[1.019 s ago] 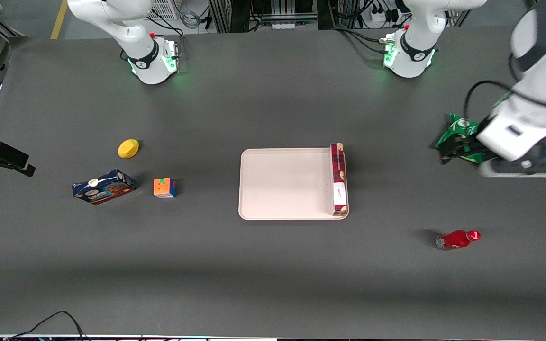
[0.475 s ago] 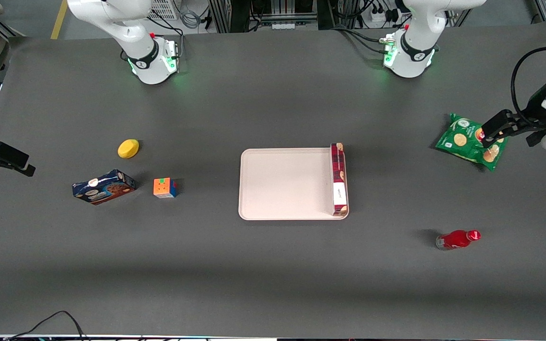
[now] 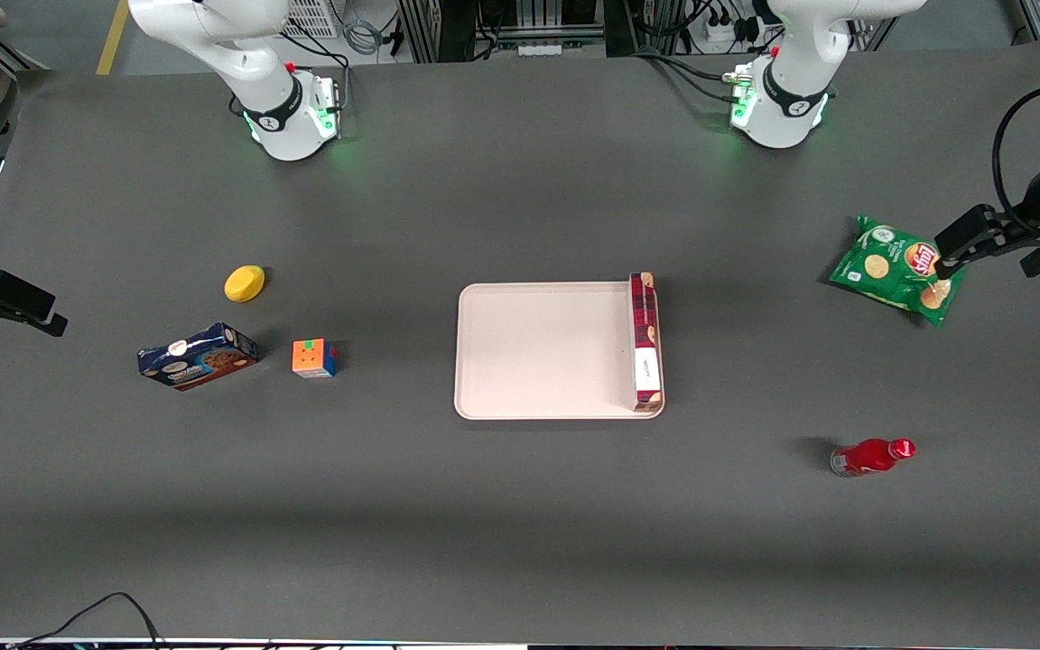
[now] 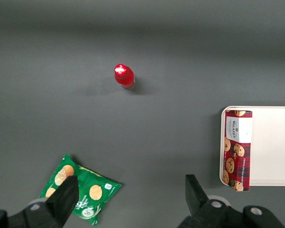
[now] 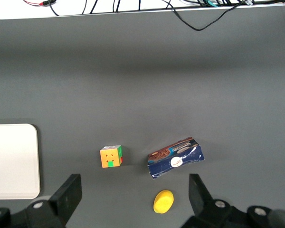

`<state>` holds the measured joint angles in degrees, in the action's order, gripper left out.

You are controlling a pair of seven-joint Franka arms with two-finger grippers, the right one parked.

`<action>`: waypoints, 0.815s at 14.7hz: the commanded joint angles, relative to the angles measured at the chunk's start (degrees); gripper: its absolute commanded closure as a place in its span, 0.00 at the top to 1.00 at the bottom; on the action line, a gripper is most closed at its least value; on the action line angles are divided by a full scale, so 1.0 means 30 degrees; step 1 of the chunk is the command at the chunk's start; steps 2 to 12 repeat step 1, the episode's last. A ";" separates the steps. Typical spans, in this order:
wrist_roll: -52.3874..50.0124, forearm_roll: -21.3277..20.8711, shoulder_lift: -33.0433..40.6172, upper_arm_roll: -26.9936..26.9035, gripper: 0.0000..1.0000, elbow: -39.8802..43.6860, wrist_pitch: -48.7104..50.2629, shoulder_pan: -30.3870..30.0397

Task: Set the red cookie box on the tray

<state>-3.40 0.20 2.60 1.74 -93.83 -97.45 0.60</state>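
Wide-jawed empty gripper (image 4: 129, 197) seemingly above chip bag (image 3: 897, 269), well apart from red cookie box (image 3: 645, 342) on tray (image 3: 538, 350).

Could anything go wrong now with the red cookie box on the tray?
Maybe. The red cookie box stands on a narrow side right at the edge of the tray, so a bump might tip it off. The open gripper hangs over the green chip bag, toward the working arm's end; lowering could snag the bag.
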 commanded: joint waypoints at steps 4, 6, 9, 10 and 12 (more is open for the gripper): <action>0.0694 -0.0126 0.0363 0.0034 1.00 0.0164 0.0549 -0.0230; 0.0694 -0.0126 0.0363 0.0034 1.00 0.0164 0.0549 -0.0230; 0.0694 -0.0126 0.0363 0.0034 1.00 0.0164 0.0549 -0.0230; 0.0694 -0.0126 0.0363 0.0034 1.00 0.0164 0.0549 -0.0230; 0.0694 -0.0126 0.0363 0.0034 1.00 0.0164 0.0549 -0.0230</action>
